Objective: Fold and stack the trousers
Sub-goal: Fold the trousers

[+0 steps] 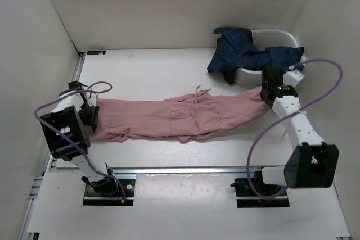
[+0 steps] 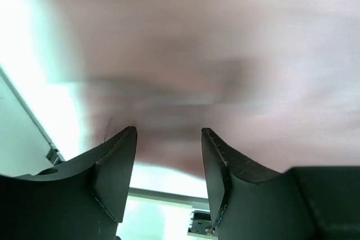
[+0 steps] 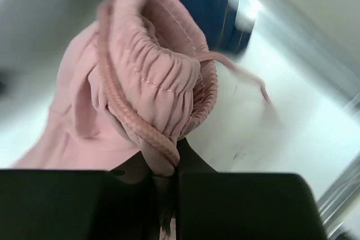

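Note:
The dusty-pink trousers (image 1: 180, 117) lie stretched left to right across the table, drawstring near the middle. My right gripper (image 1: 264, 95) is shut on the gathered waistband end (image 3: 152, 88) at the right, with fabric pinched between the fingers. My left gripper (image 1: 93, 113) is at the trousers' left end, near the cuffs. In the left wrist view its fingers (image 2: 118, 161) stand apart with blurred pink cloth (image 2: 214, 54) just beyond the tips and nothing between them.
A white tub (image 1: 281, 35) at the back right holds dark blue garments (image 1: 242, 51) that hang over its rim, just behind my right gripper. White walls enclose the table. A metal rail (image 1: 185, 170) runs along the near edge by the arm bases.

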You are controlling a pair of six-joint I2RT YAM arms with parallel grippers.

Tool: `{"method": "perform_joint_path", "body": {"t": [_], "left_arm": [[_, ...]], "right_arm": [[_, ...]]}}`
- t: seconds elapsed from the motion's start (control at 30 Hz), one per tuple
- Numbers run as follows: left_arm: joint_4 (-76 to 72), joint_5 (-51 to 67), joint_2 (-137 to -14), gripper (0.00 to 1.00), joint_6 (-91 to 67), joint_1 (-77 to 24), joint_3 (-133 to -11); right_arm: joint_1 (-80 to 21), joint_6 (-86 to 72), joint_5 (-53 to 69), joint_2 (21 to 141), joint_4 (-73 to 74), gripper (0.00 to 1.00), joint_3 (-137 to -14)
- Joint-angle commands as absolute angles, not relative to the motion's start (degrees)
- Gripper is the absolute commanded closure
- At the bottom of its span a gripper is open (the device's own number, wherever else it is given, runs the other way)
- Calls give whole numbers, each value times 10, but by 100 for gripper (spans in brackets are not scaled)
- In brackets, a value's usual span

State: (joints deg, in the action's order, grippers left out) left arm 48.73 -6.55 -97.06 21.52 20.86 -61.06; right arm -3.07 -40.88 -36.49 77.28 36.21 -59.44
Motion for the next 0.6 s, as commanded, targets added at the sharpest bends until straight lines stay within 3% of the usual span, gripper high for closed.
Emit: {"method": "perform_joint_path", "body": {"t": [0.0, 0.2, 0.3, 0.4, 0.57], "left_arm": [[501, -37, -922, 39, 214, 206, -642], [506, -15, -922, 37, 214, 170, -642], [506, 12, -934, 37, 207, 145, -637], [501, 33, -954, 37, 200, 104, -626], [472, -36, -976, 37, 174, 80, -606]], "right_arm": [[-85, -316, -601, 726, 446, 100, -683], [-262, -181, -666, 750, 412, 100, -708], [-357, -270, -655, 817, 483, 100, -736], [-484, -459, -671, 915, 589, 100, -799], [-617, -529, -671, 1015, 632, 100, -935]]}}
